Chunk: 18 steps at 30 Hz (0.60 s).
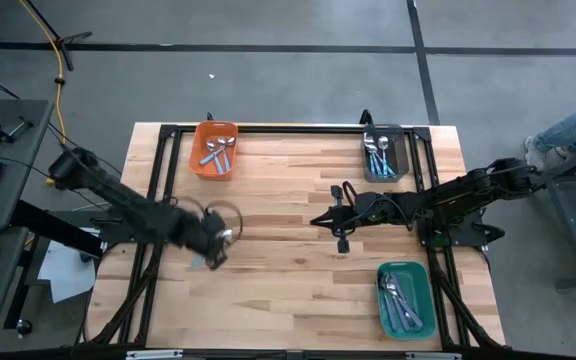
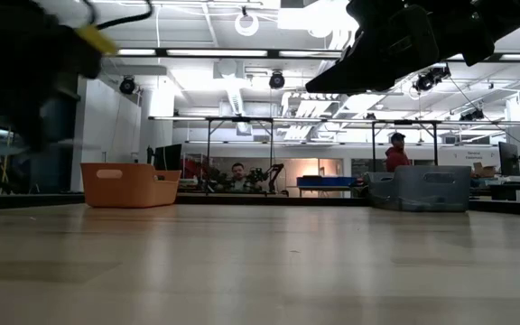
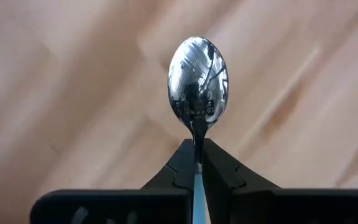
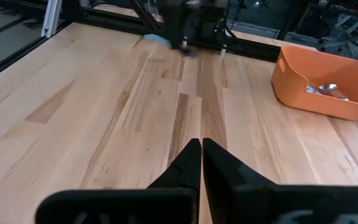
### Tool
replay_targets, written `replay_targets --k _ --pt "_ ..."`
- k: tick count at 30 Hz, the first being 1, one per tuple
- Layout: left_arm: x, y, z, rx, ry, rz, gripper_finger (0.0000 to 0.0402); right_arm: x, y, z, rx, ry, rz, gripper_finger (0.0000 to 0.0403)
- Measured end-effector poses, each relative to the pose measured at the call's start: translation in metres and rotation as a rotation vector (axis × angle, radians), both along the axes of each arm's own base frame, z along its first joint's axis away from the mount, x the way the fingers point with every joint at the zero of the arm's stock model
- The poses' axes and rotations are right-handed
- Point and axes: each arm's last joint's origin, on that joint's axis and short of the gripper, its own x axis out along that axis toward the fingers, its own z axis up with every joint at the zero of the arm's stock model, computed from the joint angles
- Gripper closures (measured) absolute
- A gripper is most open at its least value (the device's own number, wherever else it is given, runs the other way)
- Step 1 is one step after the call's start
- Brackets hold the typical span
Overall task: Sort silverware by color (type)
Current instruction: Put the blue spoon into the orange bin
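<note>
My left gripper point(image 1: 218, 242) hangs over the table's left part, shut on a spoon point(image 3: 197, 84) with a shiny silver bowl and a light-blue handle. My right gripper point(image 4: 201, 148) waits shut above the middle of the table point(image 1: 320, 220), with nothing in it. Other silverware lies in three bins: the orange bin point(image 1: 214, 150) at the far left, the grey bin point(image 1: 383, 155) at the far right and the green bin point(image 1: 405, 300) at the near right. My left gripper pinches the spoon between its two fingers at the neck point(image 3: 197, 138), just behind the bowl. The bowl sticks out to one side of the fingertips, and the light-blue handle point(image 3: 197, 193) runs back between the fingers. The fingers point steeply down, across the spoon, which is clear of the wood.
A black frame point(image 1: 288, 128) runs along the table's edges. Bare wood point(image 1: 288, 280) stretches between the bins. In the low view the orange bin point(image 2: 129, 185) and the grey bin point(image 2: 422, 188) stand at the far edge, with people in the room behind.
</note>
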Motion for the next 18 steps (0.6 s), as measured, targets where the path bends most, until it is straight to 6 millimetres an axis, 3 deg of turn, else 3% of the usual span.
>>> replay_targets --k 6,14,18 --pt "0.001 0.064 0.028 0.058 -0.118 0.052 0.0399 0.000 0.000 0.000 -0.002 0.003 0.000 0.0402" --pt "-0.002 0.146 0.064 0.225 -0.141 0.096 0.0400 0.000 0.000 -0.001 -0.002 0.008 0.000 0.0402" --pt "-0.006 0.184 0.073 0.258 -0.118 0.129 0.0400 0.000 0.000 -0.001 -0.003 0.008 0.000 0.0402"
